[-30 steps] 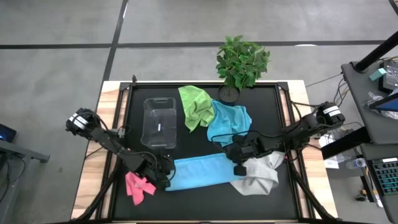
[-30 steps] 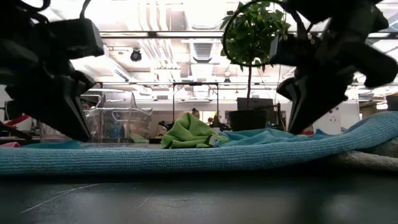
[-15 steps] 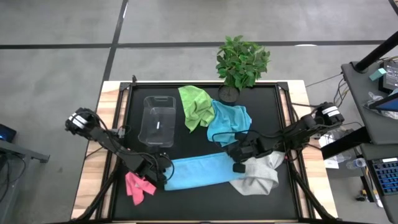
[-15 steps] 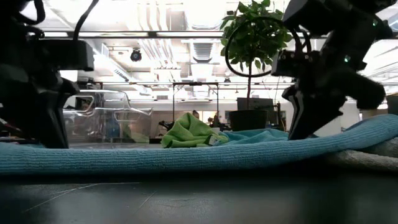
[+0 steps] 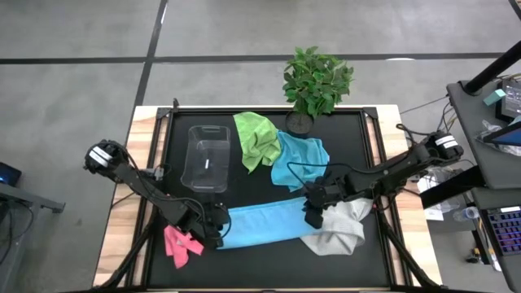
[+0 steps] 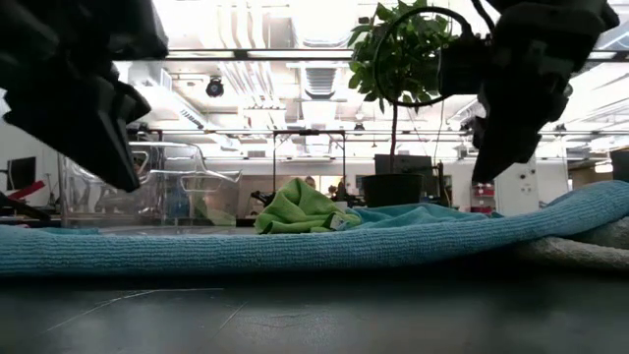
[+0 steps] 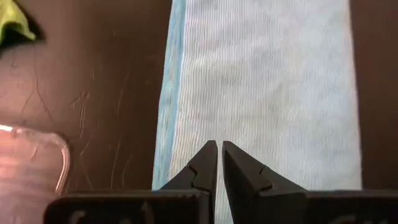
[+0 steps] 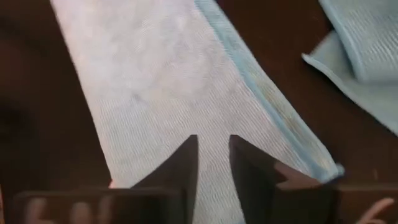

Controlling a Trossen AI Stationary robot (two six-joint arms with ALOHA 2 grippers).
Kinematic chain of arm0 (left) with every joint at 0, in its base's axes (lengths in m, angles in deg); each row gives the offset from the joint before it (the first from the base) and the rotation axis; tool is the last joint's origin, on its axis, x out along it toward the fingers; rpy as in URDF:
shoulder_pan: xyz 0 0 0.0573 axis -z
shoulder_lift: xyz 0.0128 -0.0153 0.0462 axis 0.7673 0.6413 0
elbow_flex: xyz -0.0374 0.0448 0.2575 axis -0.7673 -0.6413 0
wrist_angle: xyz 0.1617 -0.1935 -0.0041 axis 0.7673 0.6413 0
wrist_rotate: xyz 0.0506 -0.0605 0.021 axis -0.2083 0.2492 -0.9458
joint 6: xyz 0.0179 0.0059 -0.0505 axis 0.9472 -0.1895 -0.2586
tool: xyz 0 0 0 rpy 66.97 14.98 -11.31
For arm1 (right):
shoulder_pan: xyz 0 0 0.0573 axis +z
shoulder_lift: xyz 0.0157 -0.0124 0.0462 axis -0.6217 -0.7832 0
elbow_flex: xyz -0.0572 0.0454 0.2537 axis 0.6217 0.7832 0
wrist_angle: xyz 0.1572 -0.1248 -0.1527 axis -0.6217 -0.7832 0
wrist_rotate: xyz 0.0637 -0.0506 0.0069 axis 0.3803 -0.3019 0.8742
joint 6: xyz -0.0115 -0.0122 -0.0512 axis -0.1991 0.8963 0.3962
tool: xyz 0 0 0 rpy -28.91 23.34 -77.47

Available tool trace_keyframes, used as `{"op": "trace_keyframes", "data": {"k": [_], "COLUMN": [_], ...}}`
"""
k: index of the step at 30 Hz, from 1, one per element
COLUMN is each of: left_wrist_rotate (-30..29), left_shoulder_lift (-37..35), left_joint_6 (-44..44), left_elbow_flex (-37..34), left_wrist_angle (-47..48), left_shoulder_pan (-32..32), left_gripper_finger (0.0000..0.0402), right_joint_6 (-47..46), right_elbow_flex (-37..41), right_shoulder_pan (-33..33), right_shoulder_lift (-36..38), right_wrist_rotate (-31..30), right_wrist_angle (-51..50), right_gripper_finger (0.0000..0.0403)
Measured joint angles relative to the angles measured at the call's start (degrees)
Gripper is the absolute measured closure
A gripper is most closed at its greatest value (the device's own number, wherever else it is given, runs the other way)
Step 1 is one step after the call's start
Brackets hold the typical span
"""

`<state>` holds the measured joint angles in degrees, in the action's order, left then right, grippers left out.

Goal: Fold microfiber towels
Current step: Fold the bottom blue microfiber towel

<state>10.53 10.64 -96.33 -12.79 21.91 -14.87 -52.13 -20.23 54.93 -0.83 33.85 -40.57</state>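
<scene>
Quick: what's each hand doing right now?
Left hand: closed, holding nothing, over the folded light blue microfiber towel.
Right hand: open, empty, over the same towel.

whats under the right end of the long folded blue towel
The folded blue towel drapes its right end over the pale grey-white towel, which shows beyond it in a crumpled heap. How far the grey-white cloth reaches beneath is covered. The rest lies on the black mat.

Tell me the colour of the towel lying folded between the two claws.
Light blue: the folded towel shows best in the high view.
</scene>
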Motion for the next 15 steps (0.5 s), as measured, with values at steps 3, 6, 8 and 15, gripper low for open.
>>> {"op": "trace_keyframes", "data": {"k": [3, 6, 8, 15], "left_wrist_rotate": [-2.1, -2.3, -2.3, -2.0], "left_shoulder_lift": [0.8, 3.1, 4.8, 10.5], "left_joint_6": [0.7, 3.0, 4.3, 4.0], "left_elbow_flex": [-0.5, -0.6, -0.6, -0.6], "left_wrist_angle": [-4.5, -7.8, -10.0, -11.7], "left_shoulder_pan": [-0.2, -0.4, -0.6, -0.8], "left_gripper_finger": [0.0391, 0.0391, 0.0391, 0.0391], "right_joint_6": [-4.0, -6.6, -7.9, -14.6], "right_elbow_flex": [0.1, 0.3, 0.4, 3.6], "right_shoulder_pan": [0.0, 0.1, 0.1, 0.1], "right_shoulder_lift": [1.3, 1.7, 1.7, 2.8], "right_wrist_rotate": [-0.2, -0.2, -0.2, 0.6], "right_wrist_angle": [-1.1, -2.9, -4.3, -5.6], "right_gripper_finger": [0.0266, 0.0229, 0.0207, 0.0152]}}
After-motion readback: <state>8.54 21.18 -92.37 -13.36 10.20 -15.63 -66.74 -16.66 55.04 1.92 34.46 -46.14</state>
